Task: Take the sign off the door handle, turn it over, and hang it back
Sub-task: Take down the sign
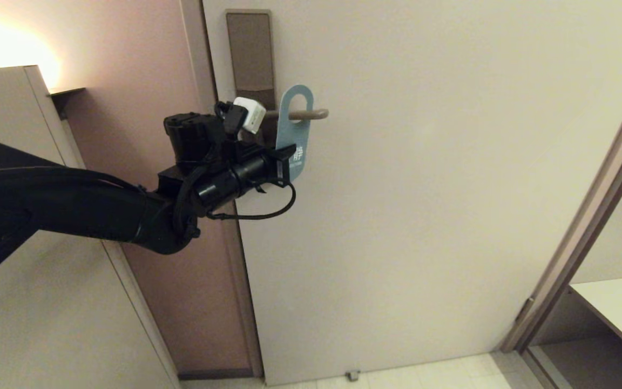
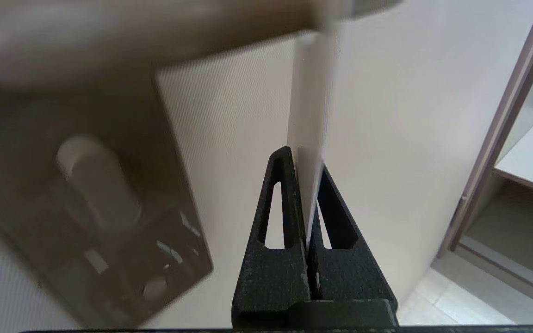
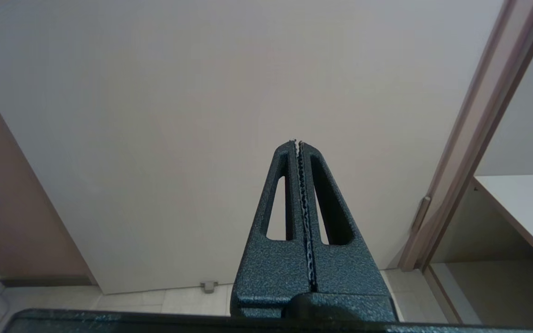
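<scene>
The sign (image 1: 292,129) hangs by its oval hole on the door handle (image 1: 311,114), with its teal face towards me. My left gripper (image 1: 288,162) is shut on the sign's lower part. In the left wrist view the card (image 2: 312,134) shows edge-on, pinched between the two black fingers (image 2: 281,194), and it runs up to the blurred handle (image 2: 155,27). My right gripper (image 3: 298,144) is shut on nothing; it hangs low before the door and does not show in the head view.
The tall bronze backplate (image 1: 250,51) sits behind the handle on the cream door (image 1: 451,189). A door frame (image 1: 586,227) and a white shelf (image 1: 621,305) stand at the right. A cabinet (image 1: 14,119) is at the left. A doorstop (image 1: 352,374) sits on the floor.
</scene>
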Robot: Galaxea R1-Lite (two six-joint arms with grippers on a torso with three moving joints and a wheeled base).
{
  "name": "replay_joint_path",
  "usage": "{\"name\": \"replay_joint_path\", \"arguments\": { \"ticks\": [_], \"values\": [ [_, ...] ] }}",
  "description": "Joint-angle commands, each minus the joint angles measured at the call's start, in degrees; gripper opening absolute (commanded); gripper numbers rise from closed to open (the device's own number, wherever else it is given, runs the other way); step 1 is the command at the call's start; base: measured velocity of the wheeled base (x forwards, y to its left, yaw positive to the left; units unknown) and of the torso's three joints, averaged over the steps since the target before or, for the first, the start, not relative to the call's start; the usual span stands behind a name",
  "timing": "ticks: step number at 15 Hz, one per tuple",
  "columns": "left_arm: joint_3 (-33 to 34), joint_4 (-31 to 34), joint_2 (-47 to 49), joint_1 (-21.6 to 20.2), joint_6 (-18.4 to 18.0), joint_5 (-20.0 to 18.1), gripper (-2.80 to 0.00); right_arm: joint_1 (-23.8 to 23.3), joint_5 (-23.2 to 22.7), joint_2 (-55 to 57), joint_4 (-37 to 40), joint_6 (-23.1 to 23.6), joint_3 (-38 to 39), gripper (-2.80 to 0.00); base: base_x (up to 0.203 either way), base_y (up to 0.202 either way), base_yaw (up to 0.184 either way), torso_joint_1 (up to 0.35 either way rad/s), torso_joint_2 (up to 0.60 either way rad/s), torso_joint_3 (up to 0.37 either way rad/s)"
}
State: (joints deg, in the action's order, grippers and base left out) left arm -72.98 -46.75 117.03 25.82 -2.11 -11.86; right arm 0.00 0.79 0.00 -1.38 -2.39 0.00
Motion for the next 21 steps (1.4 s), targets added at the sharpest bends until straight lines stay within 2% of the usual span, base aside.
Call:
{"name": "replay_joint_path", "arguments": {
  "ticks": [1,12,21],
  "values": [
    [-2.0,-0.2,1.9,0.0,0.0,-0.1,-2.8,0.0,0.0,0.0,0.0,0.0,0.0,-2.8,0.0,0.0,0.0,0.0,0.0,0.0],
    [-9.7,1.2,7.3,0.1,0.2,-0.3,-2.8,0.0,0.0,0.0,0.0,-0.1,0.0,-2.8,0.0,0.0,0.0,0.0,0.0,0.0],
    [-10.0,1.5,7.0,1.8,0.4,-0.3,-2.8,0.0,0.0,0.0,0.0,0.0,0.0,-2.8,0.0,0.0,0.0,0.0,0.0,0.0]
  ]
}}
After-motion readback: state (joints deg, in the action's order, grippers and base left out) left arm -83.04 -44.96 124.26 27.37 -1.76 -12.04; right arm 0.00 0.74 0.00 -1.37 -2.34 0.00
